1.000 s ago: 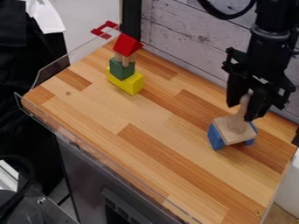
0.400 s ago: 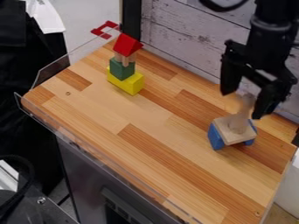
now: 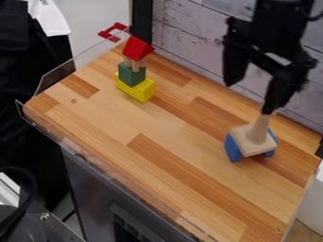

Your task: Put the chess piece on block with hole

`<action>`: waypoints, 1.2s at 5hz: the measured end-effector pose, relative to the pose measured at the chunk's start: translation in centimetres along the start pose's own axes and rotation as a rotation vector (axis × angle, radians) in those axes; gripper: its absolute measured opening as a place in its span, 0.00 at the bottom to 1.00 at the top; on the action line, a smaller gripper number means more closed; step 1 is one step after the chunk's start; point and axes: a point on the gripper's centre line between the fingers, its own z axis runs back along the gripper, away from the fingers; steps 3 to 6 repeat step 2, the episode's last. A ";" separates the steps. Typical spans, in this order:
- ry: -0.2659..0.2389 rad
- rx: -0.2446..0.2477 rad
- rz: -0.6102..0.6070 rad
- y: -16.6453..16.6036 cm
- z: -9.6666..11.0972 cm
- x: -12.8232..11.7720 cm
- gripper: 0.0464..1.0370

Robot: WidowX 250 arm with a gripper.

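Chess piece (image 3: 259, 128) stands on the wooden block (image 3: 240, 137) atop the blue block (image 3: 233, 148), jaws wide above. We'd clear straight up, gently; one tip may be touching the piece, hard to tell.

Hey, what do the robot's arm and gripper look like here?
The arm is black. The black gripper has two thick, blocky fingers, narrower towards the tips, on a wide angular frame. Beside it is what looks like a black cable.

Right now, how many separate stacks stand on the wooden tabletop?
2. In the view's left half: yellow block, green block, pale pieces, red roof. At right, the chess piece stands on the pale block above blue supports.
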 end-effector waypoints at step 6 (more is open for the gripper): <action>0.149 -0.015 0.088 1.7 -4.2 -5.3 0.96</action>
